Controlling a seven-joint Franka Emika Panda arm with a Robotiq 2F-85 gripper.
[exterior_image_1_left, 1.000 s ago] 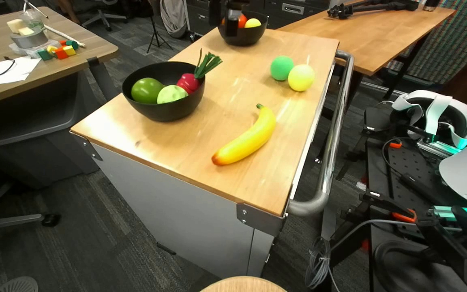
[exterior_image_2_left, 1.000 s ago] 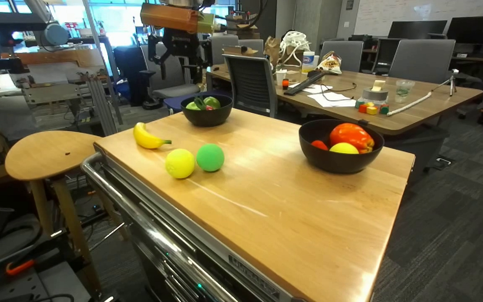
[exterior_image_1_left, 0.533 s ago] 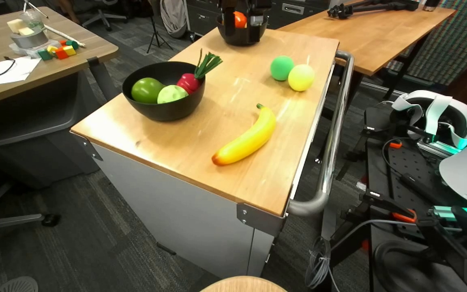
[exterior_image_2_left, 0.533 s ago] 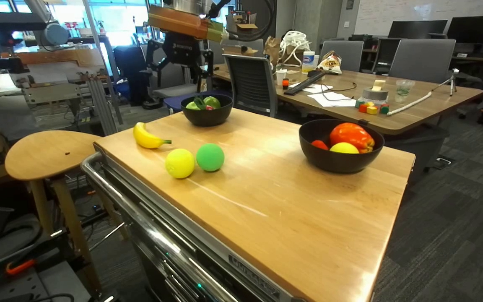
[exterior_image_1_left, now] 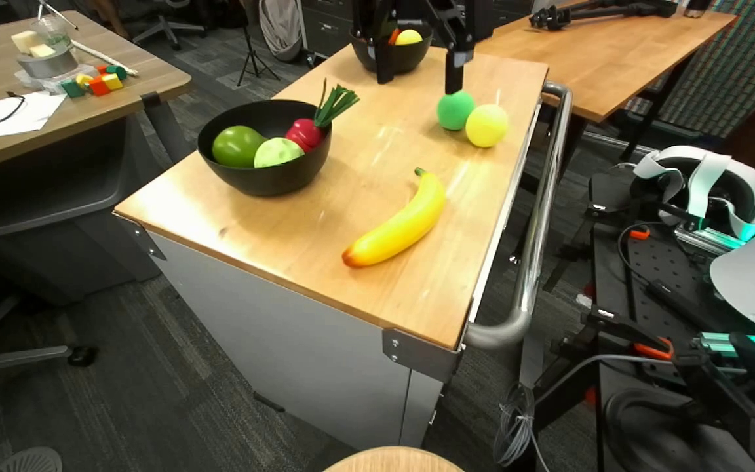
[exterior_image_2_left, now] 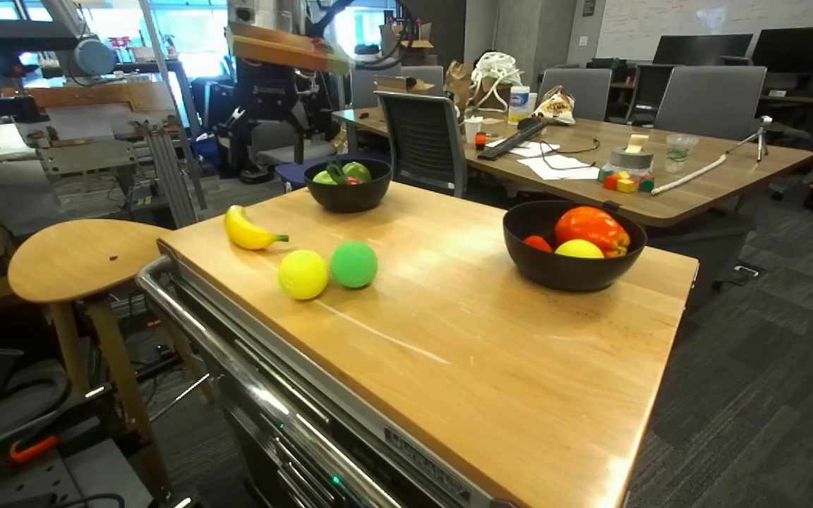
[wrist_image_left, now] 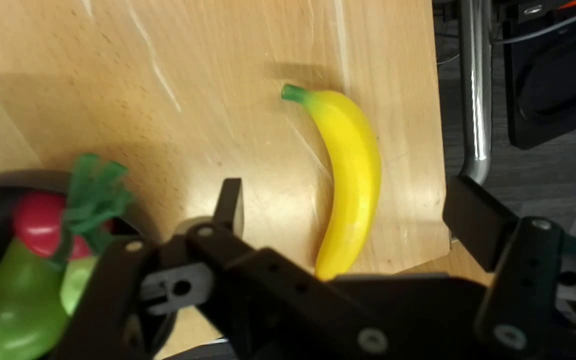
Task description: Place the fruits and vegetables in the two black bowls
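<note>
Banana point(wrist_image_left: 354, 170) lies on the table point(exterior_image_2_left: 491, 395), and so do the yellow fruit point(exterior_image_2_left: 303, 275) and the green ball point(exterior_image_2_left: 354, 265), which are just beside each other. One black bowl point(exterior_image_1_left: 272, 183) holds the radish point(exterior_image_1_left: 305, 134), and the other bowl point(exterior_image_2_left: 576, 274) holds the pepper point(exterior_image_2_left: 590, 229). Above the table I see the gripper point(exterior_image_1_left: 419, 78), its jaws standing wide apart, and in the wrist view the banana appears between them, lower down.

Tabletop point(exterior_image_2_left: 484, 339): banana point(exterior_image_1_left: 397, 226), two round fruits point(exterior_image_2_left: 303, 274), two bowls point(exterior_image_2_left: 572, 276).
</note>
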